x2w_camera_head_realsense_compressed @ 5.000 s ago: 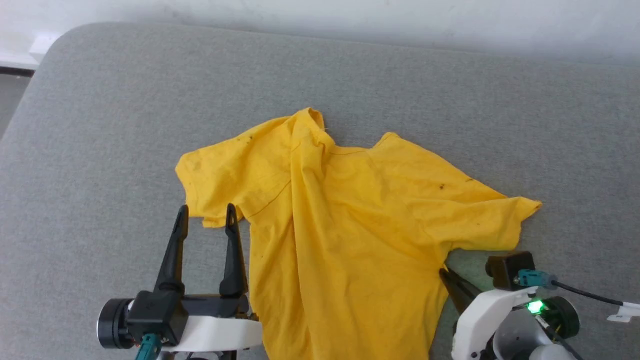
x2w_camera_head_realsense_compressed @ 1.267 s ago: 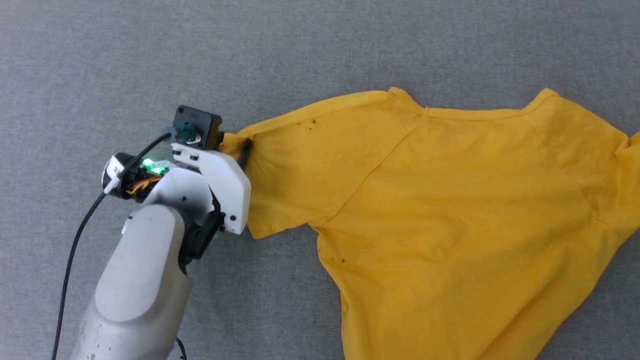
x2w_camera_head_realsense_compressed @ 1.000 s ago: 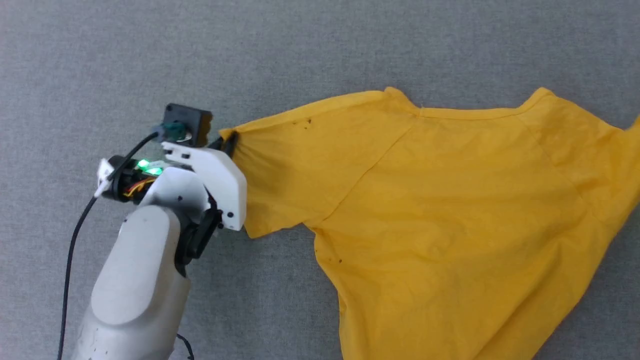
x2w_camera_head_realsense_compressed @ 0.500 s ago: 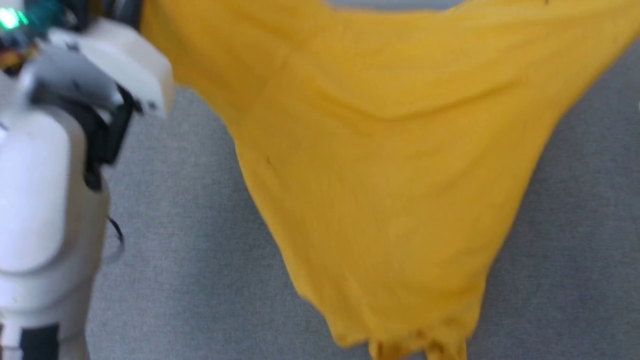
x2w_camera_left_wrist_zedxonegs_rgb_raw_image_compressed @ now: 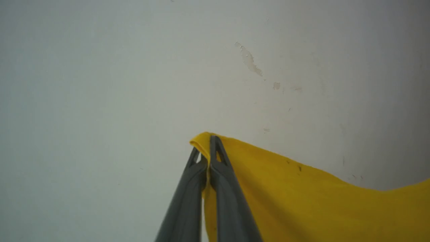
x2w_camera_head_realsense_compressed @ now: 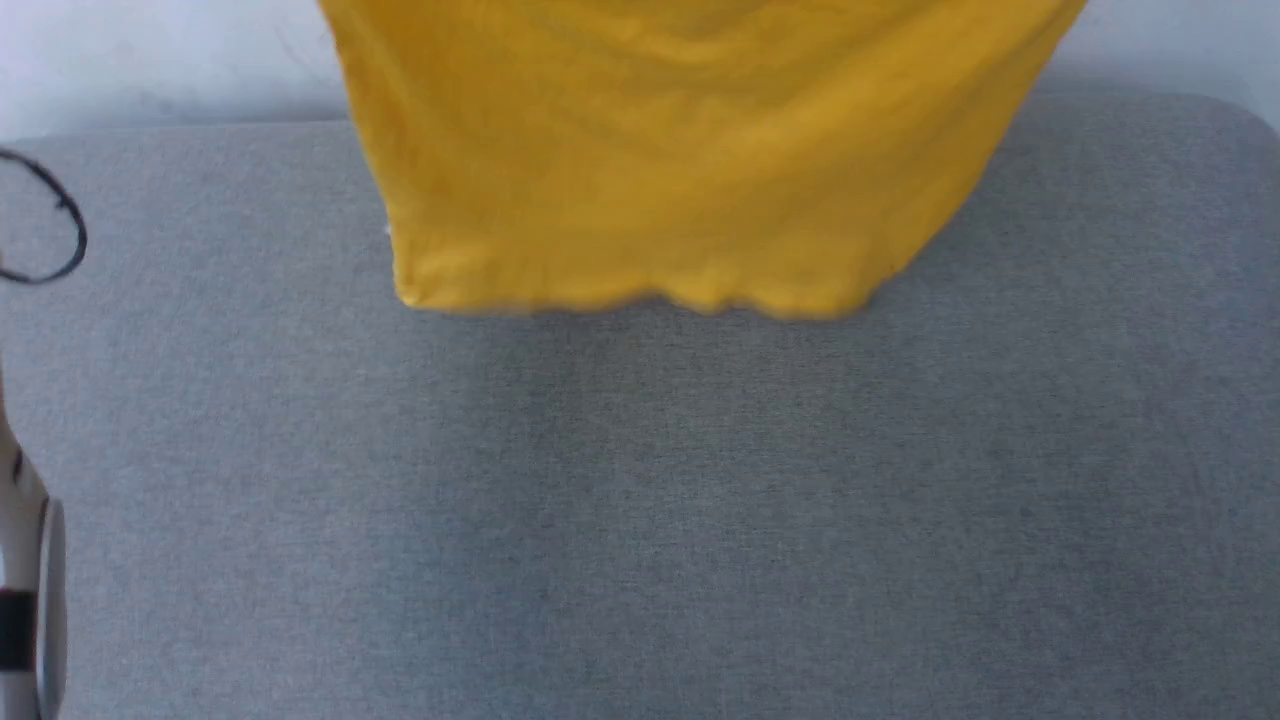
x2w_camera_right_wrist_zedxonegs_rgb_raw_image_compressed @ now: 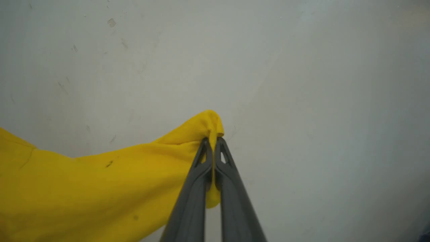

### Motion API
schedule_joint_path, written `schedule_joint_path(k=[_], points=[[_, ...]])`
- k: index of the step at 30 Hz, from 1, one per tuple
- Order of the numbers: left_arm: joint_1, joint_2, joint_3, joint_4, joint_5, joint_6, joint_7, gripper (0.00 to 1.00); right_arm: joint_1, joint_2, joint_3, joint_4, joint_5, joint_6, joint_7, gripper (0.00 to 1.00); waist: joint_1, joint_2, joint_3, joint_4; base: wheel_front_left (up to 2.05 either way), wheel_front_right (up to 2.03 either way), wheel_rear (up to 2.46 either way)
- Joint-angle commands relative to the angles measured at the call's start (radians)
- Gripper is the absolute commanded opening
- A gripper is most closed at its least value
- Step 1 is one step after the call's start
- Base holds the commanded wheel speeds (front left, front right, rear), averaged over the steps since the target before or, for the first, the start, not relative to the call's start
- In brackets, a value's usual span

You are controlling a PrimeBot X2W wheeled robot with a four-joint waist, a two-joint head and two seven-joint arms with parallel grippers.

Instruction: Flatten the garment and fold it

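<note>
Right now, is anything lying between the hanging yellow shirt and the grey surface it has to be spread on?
Nothing visible does. The shirt hangs from the left pincer and right pincer, its hem above the grey surface. A black cable loop sits at the far left edge, well aside.

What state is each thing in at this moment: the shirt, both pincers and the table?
shirt: lifted, hanging spread between both pincers, bottom hem loose over the table.
left pincer: shut on the shirt's upper edge.
right pincer: shut on a bunched bit of the shirt.
table: grey, under the hanging shirt, shaded just below the hem.
</note>
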Motion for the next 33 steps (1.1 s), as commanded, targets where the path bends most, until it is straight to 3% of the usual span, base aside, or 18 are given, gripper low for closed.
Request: schedule_joint_path(k=[1,6,14,23,33], points=[[-0.028,-0.011,-0.005,0.019,-0.011,-0.006,0.017,0.00,-0.034,-0.003,0.021,0.021,-0.003,-0.002,-0.002,0.00,0.0001,0.0000,-0.008,-0.011,0.00,0.00,0.00],[-0.077,-0.026,-0.017,0.052,-0.031,-0.013,0.065,0.00,-0.103,-0.003,0.062,0.063,0.030,-0.002,0.017,0.00,0.0001,0.0000,0.008,-0.020,0.00,0.00,0.00],[-0.179,-0.060,0.008,0.069,-0.043,0.041,0.057,0.00,-0.246,0.003,0.074,0.116,0.075,-0.002,0.055,0.00,0.0001,0.0000,0.158,-0.043,0.00,0.00,0.00],[-0.404,-0.103,0.006,0.137,0.027,0.119,-0.180,0.00,-0.476,0.052,0.066,0.261,-0.017,-0.002,-0.047,0.00,0.0001,0.0000,0.372,-0.062,0.00,0.00,0.00],[-0.533,-0.136,0.018,0.265,0.039,0.180,-0.380,0.00,-0.643,0.071,0.092,0.439,-0.155,-0.002,-0.190,0.00,0.0001,0.0000,0.460,-0.039,0.00,0.00,0.00]])
